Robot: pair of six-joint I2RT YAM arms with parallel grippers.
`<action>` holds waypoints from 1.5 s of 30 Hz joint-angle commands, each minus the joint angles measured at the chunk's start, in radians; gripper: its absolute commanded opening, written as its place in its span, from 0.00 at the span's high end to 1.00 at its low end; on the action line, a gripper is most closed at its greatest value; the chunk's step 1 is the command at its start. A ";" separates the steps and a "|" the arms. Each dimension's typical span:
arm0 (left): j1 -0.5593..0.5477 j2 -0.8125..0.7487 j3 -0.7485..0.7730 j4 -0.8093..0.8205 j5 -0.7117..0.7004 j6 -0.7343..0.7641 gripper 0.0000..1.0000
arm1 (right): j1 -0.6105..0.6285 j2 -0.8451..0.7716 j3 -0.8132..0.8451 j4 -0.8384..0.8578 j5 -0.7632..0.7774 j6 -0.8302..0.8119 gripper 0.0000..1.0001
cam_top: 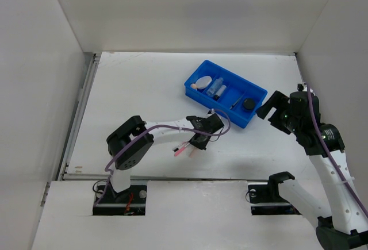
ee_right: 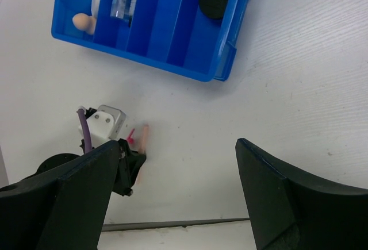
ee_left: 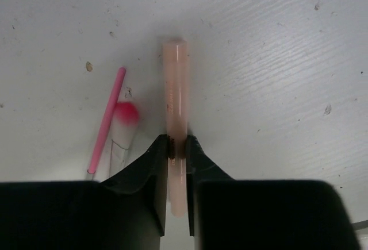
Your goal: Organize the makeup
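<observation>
While your left gripper [ee_left: 177, 146] sits low over the table [cam_top: 144, 89], just off the near long side of the blue tray [cam_top: 236, 77], its jaws are pinched almost together on a pale pink stick [ee_left: 174, 89]. They grip it near its middle, so a good length juts out on both sides of the fingertips. Whether that stick is clear of the surface or touching it, you cannot tell from these views. Just beside it, also outside the tray, lie a thin bright pink stick [ee_left: 106, 120] and a short white piece with a pink tip [ee_left: 123, 126], the two touching or nearly so.

Inside the tray you have the beige sponge [cam_top: 202, 82] in one end compartment and the two clear vials [cam_top: 217, 87] next to it. After them come the thin dark brush [cam_top: 236, 102] and the round black compact [cam_top: 248, 104] at the other end.

Your right gripper [ee_right: 178, 142] hangs above the table beyond the tray's compact end, jaws spread wide with nothing between them.
</observation>
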 commanded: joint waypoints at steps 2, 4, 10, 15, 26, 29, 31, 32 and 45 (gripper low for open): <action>-0.006 0.007 0.016 -0.002 0.051 0.036 1.00 | -0.003 -0.005 0.000 0.036 -0.010 0.006 0.12; -0.006 -0.014 0.025 -0.021 0.073 0.051 1.00 | -0.003 -0.005 0.009 0.036 0.000 0.006 0.12; -0.006 -0.166 0.145 -0.148 0.022 0.197 1.00 | -0.003 -0.005 0.009 0.036 0.018 -0.003 0.12; 0.044 -0.133 0.352 -0.117 0.054 0.344 1.00 | -0.003 -0.005 -0.013 0.045 0.018 0.007 0.12; 0.170 0.291 0.965 -0.085 0.240 0.421 1.00 | -0.003 0.004 0.026 0.045 0.066 0.030 0.12; 0.184 0.380 1.085 -0.059 0.280 0.421 1.00 | -0.003 -0.016 0.015 0.057 0.066 0.039 0.12; 0.193 0.444 1.143 -0.050 0.289 0.421 1.00 | -0.003 -0.016 0.006 0.058 0.057 0.039 0.12; 0.193 0.462 1.182 -0.041 0.289 0.421 1.00 | -0.003 -0.016 0.006 0.058 0.056 0.039 0.12; 0.236 0.595 1.227 0.051 0.326 0.320 0.64 | -0.003 0.013 -0.004 0.048 0.047 0.049 0.12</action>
